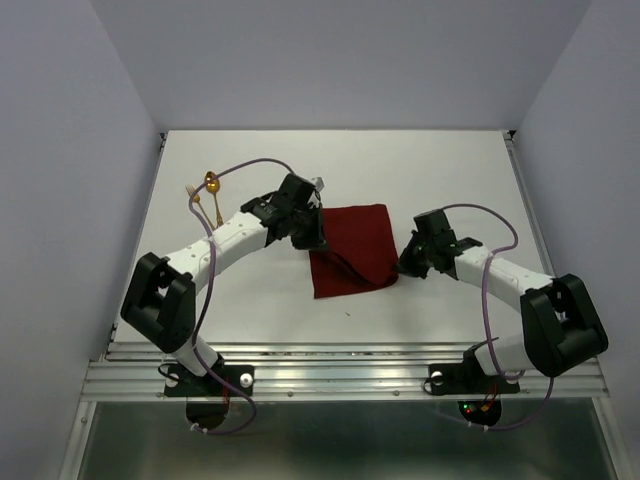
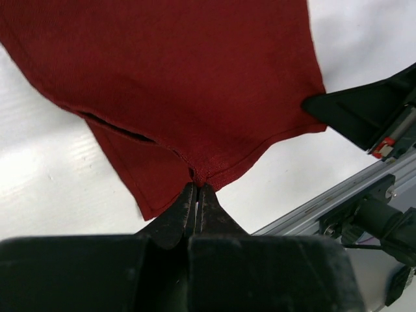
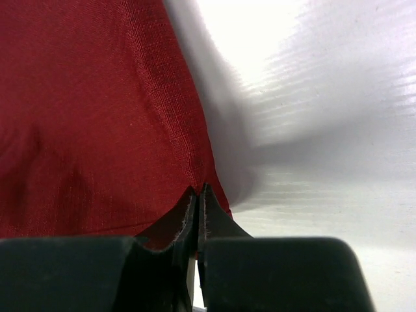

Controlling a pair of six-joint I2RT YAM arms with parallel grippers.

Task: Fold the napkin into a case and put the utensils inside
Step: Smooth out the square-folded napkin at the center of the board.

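Pinching 1 napkin (image 1: pixel 352 245) on the bench (image 1: pixel 440 170), left fingers (image 2: pixel 177 221) and right fingers (image 3: pixel 218 222) sit closed on its opposite edges; 1 spoon (image 1: pixel 212 183) and 1 fork (image 1: pixel 197 196) lie close together, far left.

White table (image 1: pixel 450 170) w/ metal rail (image 1: pixel 340 375) at near edge; pale lavender walls (image 1: pixel 350 60) 3 sides.

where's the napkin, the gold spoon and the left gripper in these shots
napkin (image 1: pixel 352 245), top view, on the flat middle of the dark red cloth
gold spoon (image 1: pixel 211 182), top view, on its oval bowl
left gripper (image 2: pixel 197 190), left wrist view, between the fingertips shut on the napkin's edge
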